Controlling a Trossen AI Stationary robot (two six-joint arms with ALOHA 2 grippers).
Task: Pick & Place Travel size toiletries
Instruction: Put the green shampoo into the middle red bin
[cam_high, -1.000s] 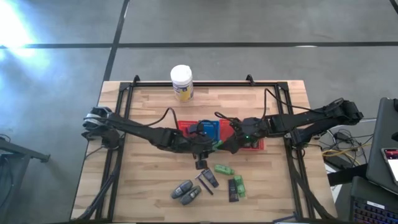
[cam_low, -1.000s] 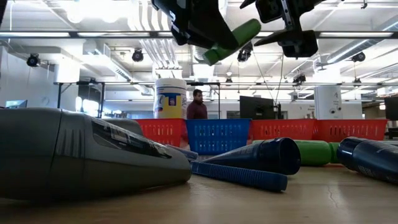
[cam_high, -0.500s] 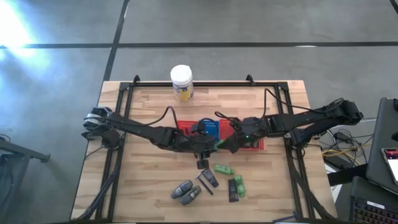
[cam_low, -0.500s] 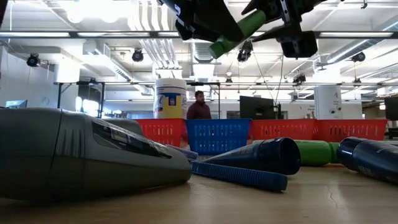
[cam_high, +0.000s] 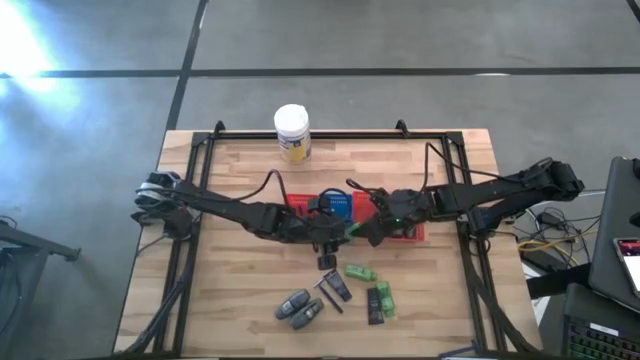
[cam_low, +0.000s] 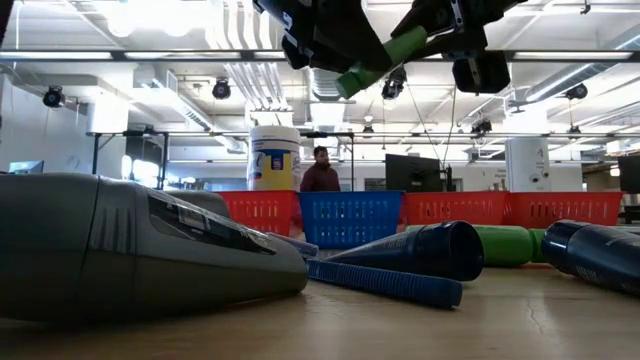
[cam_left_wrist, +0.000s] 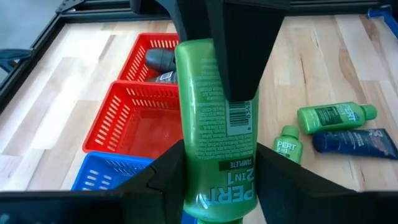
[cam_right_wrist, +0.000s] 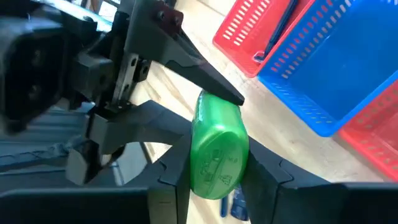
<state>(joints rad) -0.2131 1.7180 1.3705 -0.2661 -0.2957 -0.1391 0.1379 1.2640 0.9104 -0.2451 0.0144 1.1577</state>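
A bright green little bottle (cam_low: 385, 58) hangs in the air between both grippers, above the baskets' near side. My left gripper (cam_high: 325, 232) is shut on its cap end and my right gripper (cam_high: 365, 228) on its base end. More toiletries lie on the wood nearer the front edge: green bottles (cam_high: 360, 271), black tubes (cam_high: 338, 287) and grey oval bottles (cam_high: 300, 309). My left gripper pinches the bottle's lower body (cam_left_wrist: 205, 186), near the cap, between its two fingers, which lie across the bottle. The bottle is lifted clear, tilted with the cap end lower. My right gripper pinches the bottle's base end (cam_right_wrist: 202, 155) between its two fingers, reaching in from the table's right along the bottle.
Red baskets (cam_high: 300, 205) (cam_high: 408, 232) and a blue basket (cam_high: 335, 207) stand in a row mid-table; a grey bottle (cam_left_wrist: 158, 59) lies in a red one. A white jar (cam_high: 292, 133) stands at the far edge. A person (cam_low: 320, 172) is in the room behind.
My left gripper has lifted the green bottle a little, keeping its tilt. My right gripper's fingers have closed in around the bottle's base end, which stood free a second ago.
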